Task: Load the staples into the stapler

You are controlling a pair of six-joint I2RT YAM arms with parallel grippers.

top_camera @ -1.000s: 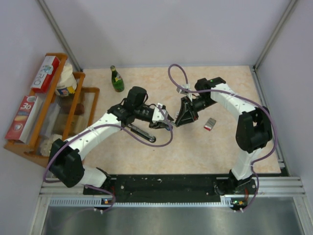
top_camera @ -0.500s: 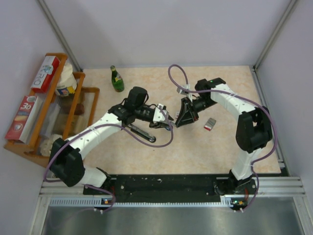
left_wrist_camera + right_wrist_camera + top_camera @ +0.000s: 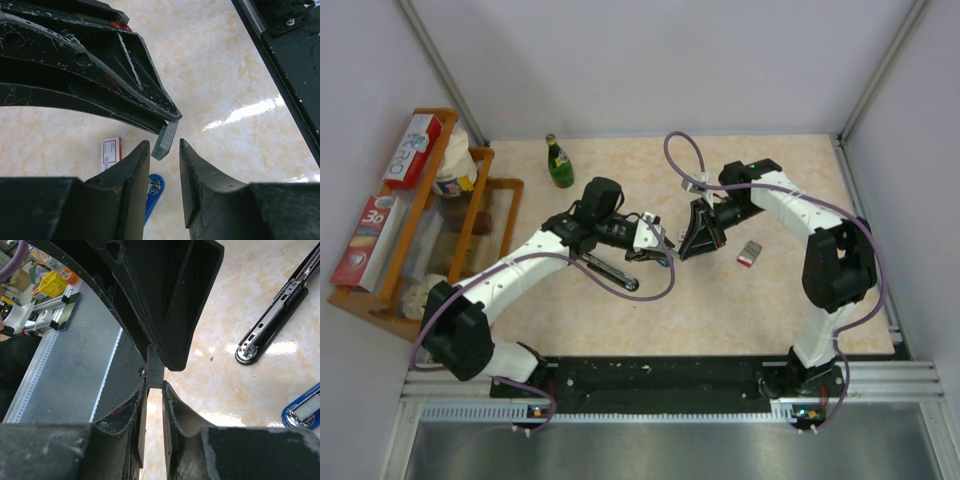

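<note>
My two grippers meet tip to tip over the middle of the table. My right gripper [image 3: 684, 243] [image 3: 155, 386] is shut on a short grey strip of staples [image 3: 155, 367] at its very fingertips. In the left wrist view the strip [image 3: 167, 140] sticks out from the right gripper's tip. It lies between the fingers of my left gripper [image 3: 661, 247] [image 3: 164, 145], which is open around it. The black stapler [image 3: 611, 272] [image 3: 272, 330] lies opened out flat on the table below the left arm. The staples box [image 3: 750, 252] [image 3: 111, 150], white with a red label, lies to the right.
A small blue object with metal inside [image 3: 152, 192] [image 3: 302, 410] lies on the table under the grippers. A green bottle [image 3: 559, 162] stands at the back. A wooden rack [image 3: 470, 215] with boxes and jars is at the left edge.
Almost nothing has moved. The left gripper has shifted very slightly. The grippers stay tip to tip.
</note>
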